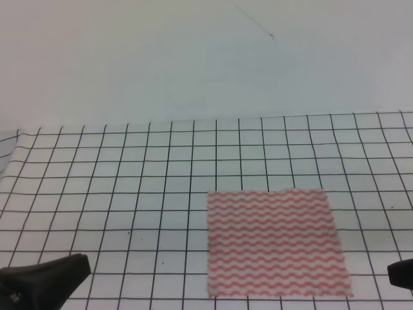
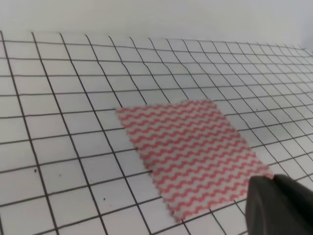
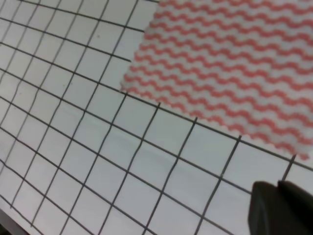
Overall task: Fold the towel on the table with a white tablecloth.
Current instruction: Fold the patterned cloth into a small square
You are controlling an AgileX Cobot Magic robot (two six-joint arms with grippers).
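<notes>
The towel (image 1: pixel 274 242), pink-red and white with wavy stripes, lies flat and unfolded on the white tablecloth (image 1: pixel 129 187) that covers the table, right of centre near the front. It also shows in the left wrist view (image 2: pixel 188 154) and the right wrist view (image 3: pixel 230 68). My left gripper (image 1: pixel 45 278) is a dark shape at the lower left, well apart from the towel. Only a dark tip of my right gripper (image 1: pixel 401 272) shows at the lower right edge, just right of the towel's near corner. Neither touches the cloth. Their jaws are too little seen to judge.
The gridded tablecloth runs back to a plain pale wall (image 1: pixel 206 58). Its left edge (image 1: pixel 10 155) curls slightly at the far left. Nothing else lies on the cloth.
</notes>
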